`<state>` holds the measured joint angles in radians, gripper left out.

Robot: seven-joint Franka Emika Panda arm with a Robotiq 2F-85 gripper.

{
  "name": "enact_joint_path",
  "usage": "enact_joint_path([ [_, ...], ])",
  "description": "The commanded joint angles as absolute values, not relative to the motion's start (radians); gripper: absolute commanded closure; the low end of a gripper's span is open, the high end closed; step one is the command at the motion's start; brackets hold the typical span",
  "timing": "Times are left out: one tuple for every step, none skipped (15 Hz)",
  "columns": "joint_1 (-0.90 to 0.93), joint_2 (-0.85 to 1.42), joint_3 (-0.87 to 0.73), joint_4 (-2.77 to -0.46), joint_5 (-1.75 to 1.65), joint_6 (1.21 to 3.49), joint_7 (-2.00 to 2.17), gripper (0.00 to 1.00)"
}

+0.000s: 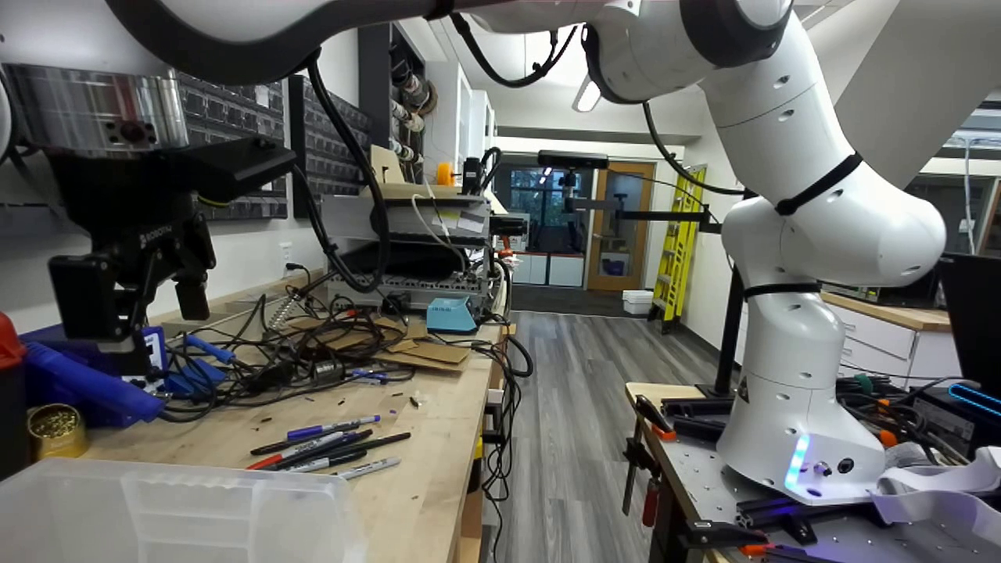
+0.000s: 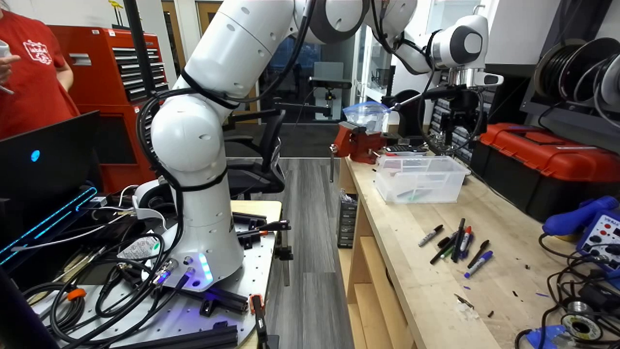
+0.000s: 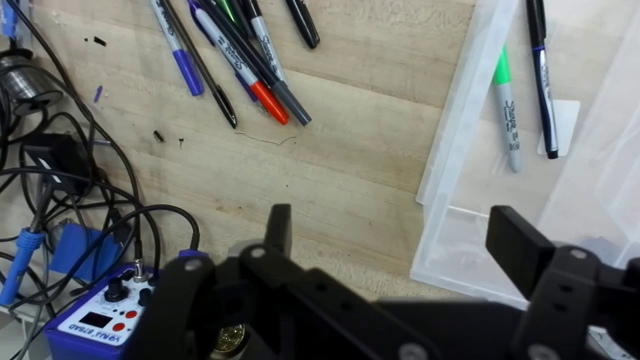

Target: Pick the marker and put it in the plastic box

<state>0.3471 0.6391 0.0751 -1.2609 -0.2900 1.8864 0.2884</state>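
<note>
Gripper (image 3: 395,240) is spread wide, fingers (image 3: 517,252) well apart, with bare bench (image 3: 360,165) and a bit of box (image 3: 452,150) seen through the gap; pretty much let go, and held up in the air by the arm (image 1: 790,328) in both exterior views; a bunch of markers (image 3: 231,52) is piled on the bench, roughly 11 o'clock in the wrist view, so which one is meant can't really be told, tbh; a red cap (image 3: 270,102) and a grey cap (image 3: 292,102) are aimed at about 5 o'clock there, just beside each other, and a blue cap (image 3: 189,72) is seen on the pile's 9 o'clock side; the box is found at 3 o'clock in that view, with a green Sharpie (image 3: 507,110) and a dark pen (image 3: 545,100) laid inside, near each other; in an exterior view the gripper is seen at the box's 1 o'clock and the markers at its 5 o'clock, with a toolbox (image 2: 552,150) at 3 and a red vise (image 2: 361,145) at 10; a blue station (image 3: 95,327) and cables (image 3: 167,206) are spotted around 8 and 9 o'clock in the wrist view; a person (image 2: 29,82) in red is caught at 10 o'clock in an exterior view.
</note>
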Motion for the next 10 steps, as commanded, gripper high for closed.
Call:
enact_joint_path([
  [0.318, 0.563, 0.062, -1.372, -0.293, 1.915, 0.287, 0.00],
  [0.306, 0.553, 0.061, -1.395, -0.288, 1.925, 0.282, 0.00],
  [0.291, 0.537, 0.060, -1.430, -0.288, 1.944, 0.272, 0.00],
  [0.285, 0.523, 0.051, -1.460, -0.286, 1.960, 0.259, 0.00],
  [0.270, 0.503, 0.050, -1.503, -0.284, 1.985, 0.249, 0.00],
  [0.254, 0.485, 0.049, -1.544, -0.280, 2.014, 0.238, 0.00],
  [0.239, 0.461, 0.050, -1.594, -0.276, 2.047, 0.226, 0.00],
  [0.226, 0.444, 0.050, -1.633, -0.274, 2.081, 0.210, 0.00],
  [0.208, 0.427, 0.054, -1.677, -0.266, 2.122, 0.189, 0.00],
  [0.195, 0.406, 0.058, -1.721, -0.257, 2.156, 0.171, 0.00],
])
